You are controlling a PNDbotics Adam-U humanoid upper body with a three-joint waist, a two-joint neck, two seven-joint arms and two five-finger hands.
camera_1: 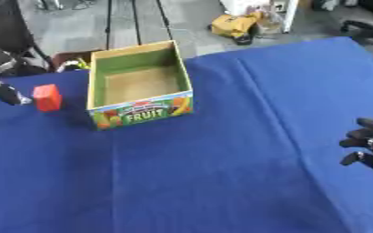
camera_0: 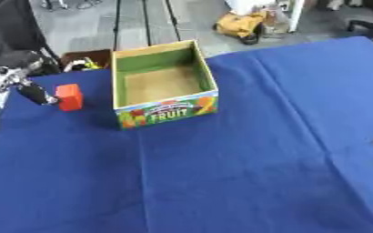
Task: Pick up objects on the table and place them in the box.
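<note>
A red block (camera_0: 68, 97) stands upright on the blue cloth, left of the box. The open cardboard box (camera_0: 165, 110) has green inner walls, a bare brown floor and a "FRUIT" label on its front. My left hand (camera_0: 33, 92) comes in from the left edge. One dark finger reaches toward the block's left side, and a small gap shows between them in the right eye view. The fingers are not curled round anything. My right hand (camera_1: 368, 144) is raised at the right edge, fingers relaxed and holding nothing.
The blue cloth (camera_0: 221, 173) covers the table from the box forward to the near edge. Past the far edge lie a yellow bag (camera_0: 239, 23) on the floor and a dark bin (camera_0: 82, 58) behind the box's left corner.
</note>
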